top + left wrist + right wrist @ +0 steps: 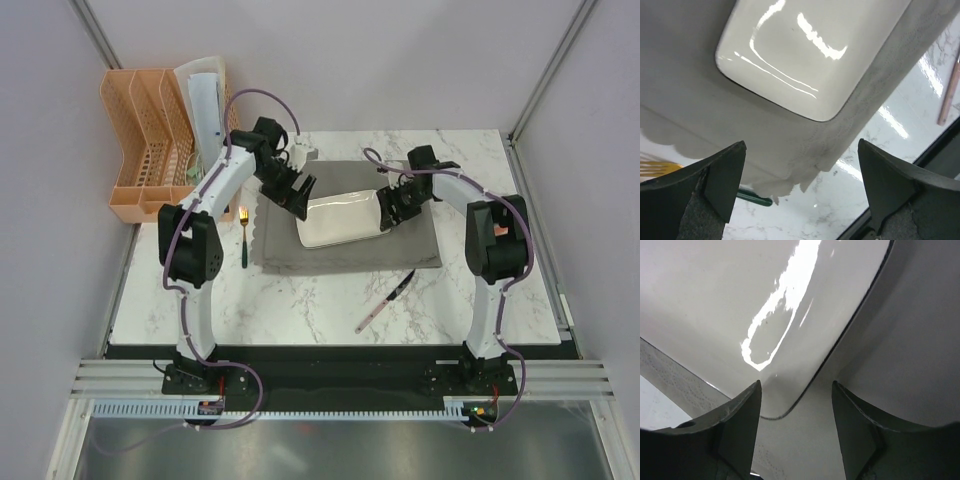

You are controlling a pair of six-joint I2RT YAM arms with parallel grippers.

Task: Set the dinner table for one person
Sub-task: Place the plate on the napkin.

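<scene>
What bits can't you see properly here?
Left wrist: a finger of the left gripper hides much of the gold, green-handled fork; the edge cuts the pink-handled knife.
Right wrist: the white rectangular plate runs off-frame.
Top: items in the orange plastic rack are too small.

The right gripper (796, 432) hung low over a glossy white plate (730, 300), its two dark fingers (732, 435) spread apart with nothing clamped between them. A rounded corner of the plate, traced by a thin dark rim line, lay in the gap between the fingertips. A bright streak of glare ran across the plate's face. The plate rested on a grey placemat (912, 355), which showed on the right and as a textured strip on the left. Beyond that strip, a pale sliver of the dinner table (652, 407) was visible.
</scene>
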